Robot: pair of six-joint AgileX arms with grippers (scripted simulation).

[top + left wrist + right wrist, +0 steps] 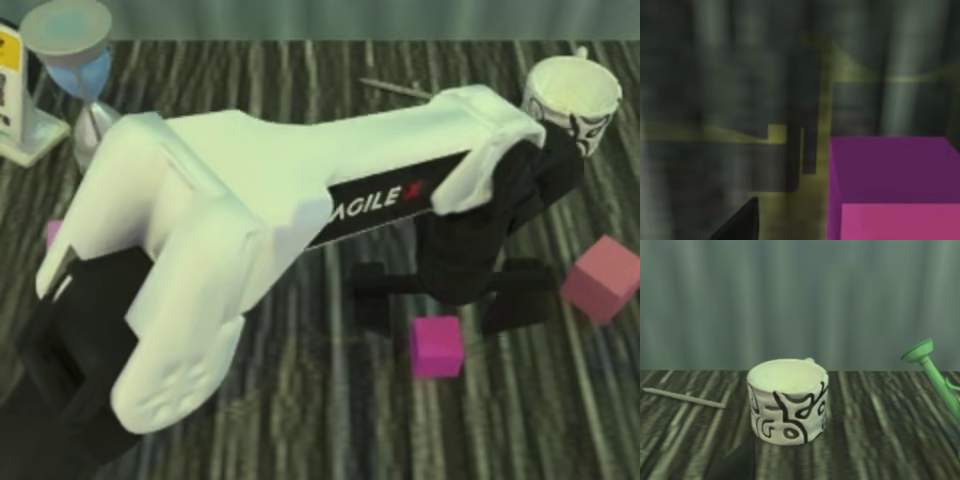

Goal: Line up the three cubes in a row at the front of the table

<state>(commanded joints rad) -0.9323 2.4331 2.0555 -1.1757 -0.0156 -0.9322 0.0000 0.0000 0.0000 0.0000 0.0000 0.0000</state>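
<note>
The left gripper (448, 296) hangs low over the streaked surface (300, 400), jaws spread, with the magenta cube (437, 346) just in front of and between them and the rose-pink cube (601, 279) off to the right. The left wrist view shows that magenta cube (895, 187) close up. The right wrist view shows a patterned mug (788, 401), a thin stick (684, 397) and a green funnel-topped object (935, 372); the right arm's jaws cannot be told.
</note>
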